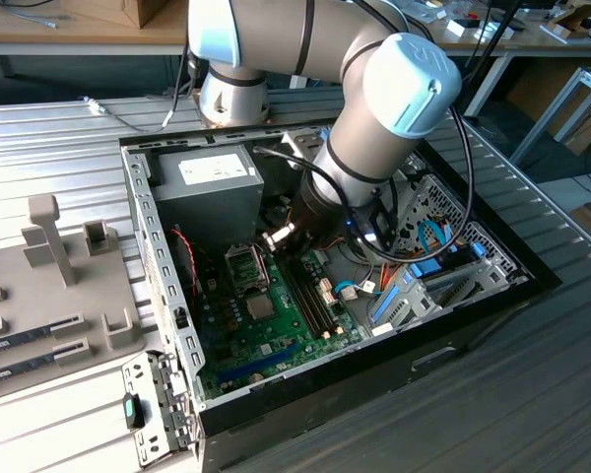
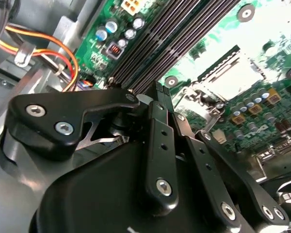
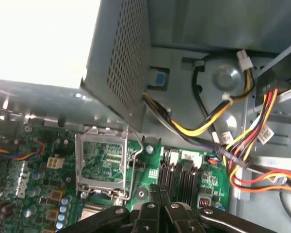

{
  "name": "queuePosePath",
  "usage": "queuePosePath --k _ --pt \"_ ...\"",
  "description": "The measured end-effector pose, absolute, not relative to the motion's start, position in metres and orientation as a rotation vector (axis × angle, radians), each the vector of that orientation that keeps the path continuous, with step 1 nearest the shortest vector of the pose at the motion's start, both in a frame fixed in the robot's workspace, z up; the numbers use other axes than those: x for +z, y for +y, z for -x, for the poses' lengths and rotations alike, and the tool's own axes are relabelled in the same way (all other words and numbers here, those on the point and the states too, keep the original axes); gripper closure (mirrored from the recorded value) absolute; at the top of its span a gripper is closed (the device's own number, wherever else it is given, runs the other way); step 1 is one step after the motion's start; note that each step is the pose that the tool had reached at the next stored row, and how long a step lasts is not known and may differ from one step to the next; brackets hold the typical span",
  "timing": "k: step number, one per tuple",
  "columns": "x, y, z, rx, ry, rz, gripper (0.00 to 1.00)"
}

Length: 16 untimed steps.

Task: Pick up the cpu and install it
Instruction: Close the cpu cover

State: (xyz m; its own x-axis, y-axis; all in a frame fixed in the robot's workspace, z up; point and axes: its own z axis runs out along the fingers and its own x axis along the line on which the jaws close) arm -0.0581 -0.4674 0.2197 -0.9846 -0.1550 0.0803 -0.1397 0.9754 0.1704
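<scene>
A flat silver-grey square that looks like the cpu [image 1: 260,305] lies level on the green motherboard [image 1: 276,340]; part of it appears in the first wrist view as the cpu [image 3: 93,212]. Right beside it, on the power supply side, is the silver socket frame [image 1: 245,267], whose open window shows green board in the first wrist view, socket frame [image 3: 101,162]. My gripper [image 1: 297,254] hangs inside the case over the memory slots [image 3: 180,174], apart from the cpu. Both wrist views show the gripper [image 3: 158,190] [image 2: 160,91] shut, with nothing visible between its black fingers.
The grey power supply [image 1: 205,185] fills the case's far corner, with yellow, orange and red cables [image 3: 218,121] beside it. Blue drive brackets [image 1: 414,286] sit at the exterior view's right. A grey fixture [image 1: 49,246] lies outside the case at the left.
</scene>
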Motion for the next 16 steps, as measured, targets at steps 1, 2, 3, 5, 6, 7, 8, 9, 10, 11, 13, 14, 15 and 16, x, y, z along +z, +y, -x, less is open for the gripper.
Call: queuePosePath --k 1,2,3,5,6,7,8,9,10,11,13,14,15,16 --pt "0.2196 -0.4668 0.0578 -0.264 -3.029 -0.23 0.89" --pt "0.2195 -0.4663 0.0576 -0.279 -3.027 -0.234 0.89" --pt "0.2196 -0.4659 0.0575 -0.293 -3.026 -0.237 0.89" --pt "0.2196 -0.465 0.0575 -0.329 -3.021 -0.257 0.89" --pt "0.2195 -0.4648 0.0575 -0.337 -3.019 -0.266 0.89" --pt "0.2193 -0.4647 0.0575 -0.348 -3.016 -0.282 0.89" --pt "0.2192 -0.4647 0.0575 -0.355 -3.012 -0.301 0.89" --pt "0.2192 -0.4647 0.0575 -0.362 -3.007 -0.325 0.89" --pt "0.219 -0.4646 0.0575 -0.368 -3.003 -0.348 0.89" --pt "0.2188 -0.4646 0.0574 -0.376 -2.994 -0.392 0.89" --pt "0.2186 -0.4647 0.0575 -0.386 -2.979 -0.453 0.89" --pt "0.2186 -0.4648 0.0575 -0.392 -2.975 -0.47 0.89" --pt "0.2186 -0.4647 0.0572 -0.411 -2.971 -0.485 0.89" --pt "0.2185 -0.4646 0.0568 -0.432 -2.969 -0.491 0.89"
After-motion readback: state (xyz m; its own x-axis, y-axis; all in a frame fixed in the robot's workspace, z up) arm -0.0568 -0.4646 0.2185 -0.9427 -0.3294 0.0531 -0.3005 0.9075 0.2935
